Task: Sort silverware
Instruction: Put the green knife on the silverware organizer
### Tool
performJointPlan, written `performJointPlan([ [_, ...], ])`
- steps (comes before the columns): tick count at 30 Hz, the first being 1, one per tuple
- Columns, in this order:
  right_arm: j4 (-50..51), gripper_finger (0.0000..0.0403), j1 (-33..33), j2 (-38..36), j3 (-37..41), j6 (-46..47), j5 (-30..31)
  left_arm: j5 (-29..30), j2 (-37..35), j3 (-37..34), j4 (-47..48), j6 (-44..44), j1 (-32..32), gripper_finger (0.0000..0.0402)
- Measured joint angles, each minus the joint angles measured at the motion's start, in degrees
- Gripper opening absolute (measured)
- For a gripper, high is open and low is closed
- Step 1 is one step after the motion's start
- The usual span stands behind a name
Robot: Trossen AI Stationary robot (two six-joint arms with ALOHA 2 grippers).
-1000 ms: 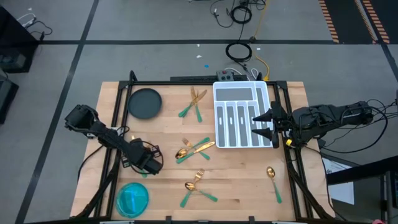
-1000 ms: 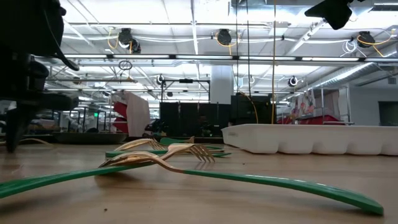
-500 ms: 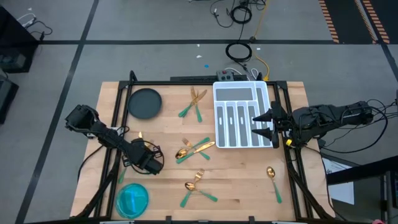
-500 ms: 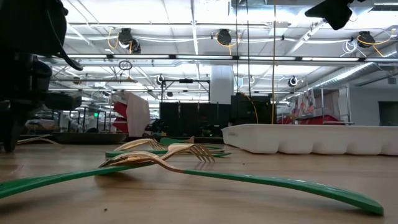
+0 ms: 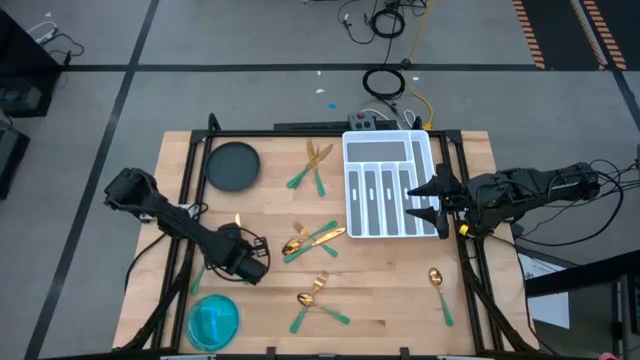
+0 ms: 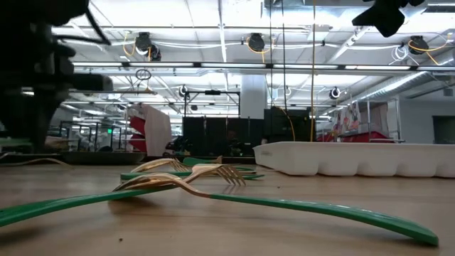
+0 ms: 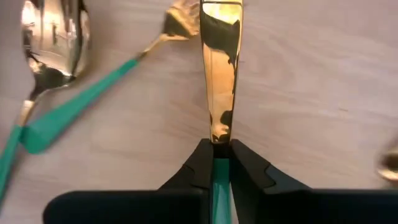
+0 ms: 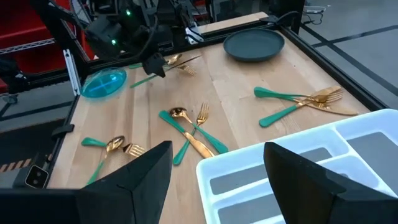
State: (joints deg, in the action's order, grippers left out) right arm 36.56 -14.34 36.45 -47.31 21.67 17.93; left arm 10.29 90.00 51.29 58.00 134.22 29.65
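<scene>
My left gripper (image 5: 246,258) is over the table's near-left part, shut on a knife (image 7: 221,74) with a gold blade and green handle. The blade's tip (image 5: 237,220) shows gold beside the gripper. More gold-and-green silverware lies flat on the wood: a pair (image 5: 312,165) near the far edge, a crossed group (image 5: 310,240) in the middle, another group (image 5: 318,300) near the front, and one spoon (image 5: 438,288) at the right. My right gripper (image 5: 422,200) hangs open over the right side of the white tray (image 5: 346,190). My left gripper pinches the knife between its two fingers on the green handle (image 7: 219,180), just behind the gold blade. The fingers point down across the knife, and the blade sticks out to one side of the fingertips (image 7: 245,165). The knife is lifted clear, above a spoon (image 7: 53,43) and a fork.
A dark round plate (image 5: 232,166) sits at the far left. A blue round dish (image 5: 213,320) sits at the near left corner. Cables and a small box lie behind the tray. Bare wood shows at the near right.
My left gripper has carried the knife toward the table's right, nearer the middle group of silverware, and in the low view it has risen off the table. The right arm has kept still.
</scene>
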Motion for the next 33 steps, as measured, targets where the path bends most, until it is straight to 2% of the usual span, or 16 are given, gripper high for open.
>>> performJointPlan([
  [3, 0.0, 0.0247, 0.0, 0.0, 0.0, 0.1, 0.0, 2.0, -0.5, 2.8, 0.0, -1.1, 0.0, 0.0031],
  [8, 0.1, 0.0247, 0.0, 0.0, 0.0, 0.1, 0.0, 9.0, -0.8, 8.5, 0.0, -6.0, -1.1, 0.0031],
  [13, 0.2, 0.0247, 0.0, 0.0, 0.0, 0.1, 0.2, 17.7, -0.8, 14.1, -0.1, -16.1, -4.9, 0.0031],
  [16, 0.2, 0.0247, 0.0, 0.0, 0.0, 0.1, 0.2, 20.3, -0.8, 17.1, -0.4, -24.1, -8.9, 0.0031],
  [21, 0.2, 0.0247, 0.0, 0.0, 0.0, 0.5, 0.2, 21.7, -0.9, 19.7, -7.3, -37.0, -17.6, 0.0031],
  [25, 0.2, 0.0247, 0.0, 0.0, 0.0, 0.7, 0.6, 21.4, -0.9, 20.1, -20.0, -47.2, -24.9, 0.0031],
  [29, 0.2, 0.0247, 0.0, 0.0, 0.0, 1.2, 4.7, 18.3, -0.1, 20.2, -33.1, -54.0, -31.2, 0.0031],
  [33, 0.2, 0.0247, 0.0, 0.0, 0.0, 1.3, 6.5, 14.6, 2.0, 20.2, -41.6, -57.1, -35.6, 0.0031],
])
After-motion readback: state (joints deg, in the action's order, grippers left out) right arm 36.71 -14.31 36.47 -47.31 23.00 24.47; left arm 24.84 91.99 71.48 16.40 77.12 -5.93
